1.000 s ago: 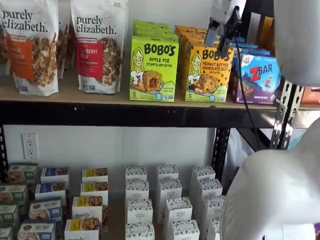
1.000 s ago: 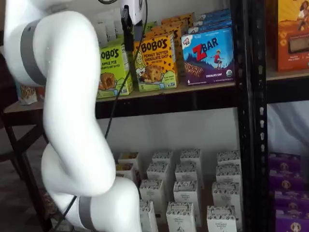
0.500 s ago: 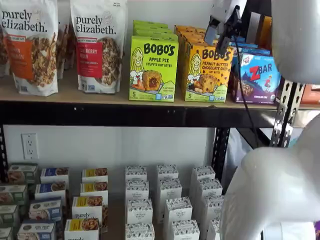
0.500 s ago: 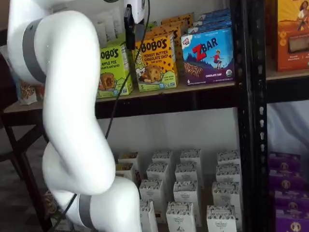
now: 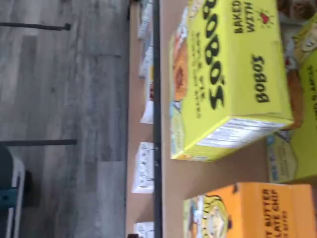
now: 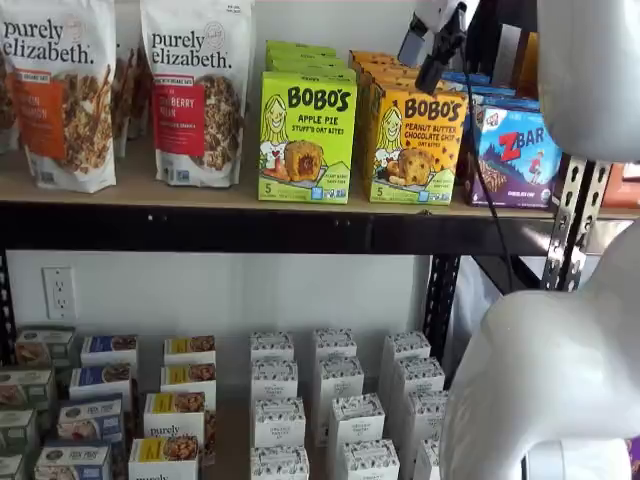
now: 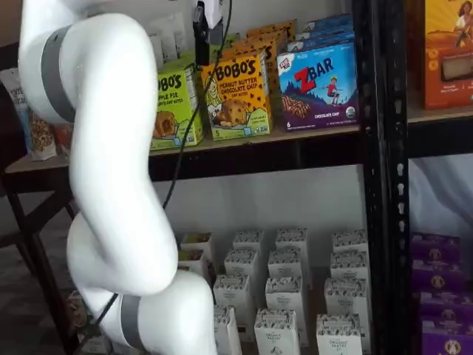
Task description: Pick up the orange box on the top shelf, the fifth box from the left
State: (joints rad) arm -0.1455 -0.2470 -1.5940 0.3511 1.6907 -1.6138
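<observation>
The orange box (image 6: 415, 145) stands upright on the top shelf (image 6: 150, 190), between a lime-green box and a blue box; it shows in both shelf views (image 7: 236, 96). Several more orange boxes are lined up behind it. My gripper (image 6: 432, 62) hangs from the top edge just above and in front of the orange box's upper right corner, apart from it. In a shelf view only its black fingers (image 7: 201, 35) show, side-on, with a gap between them. The wrist view shows the top of the orange box (image 5: 247, 210) and the shelf's black rail (image 5: 157, 148).
A lime-green Bobo's Apple Pie box (image 6: 307, 140) stands left of the orange box and a blue ZBar box (image 6: 520, 155) right of it. Granola bags (image 6: 200, 90) stand further left. Small white boxes (image 6: 330, 400) fill the lower level. A black upright (image 7: 377, 148) stands at the right.
My gripper has risen a little above the orange box and its fingers now sit higher in both shelf views. The boxes have not moved.
</observation>
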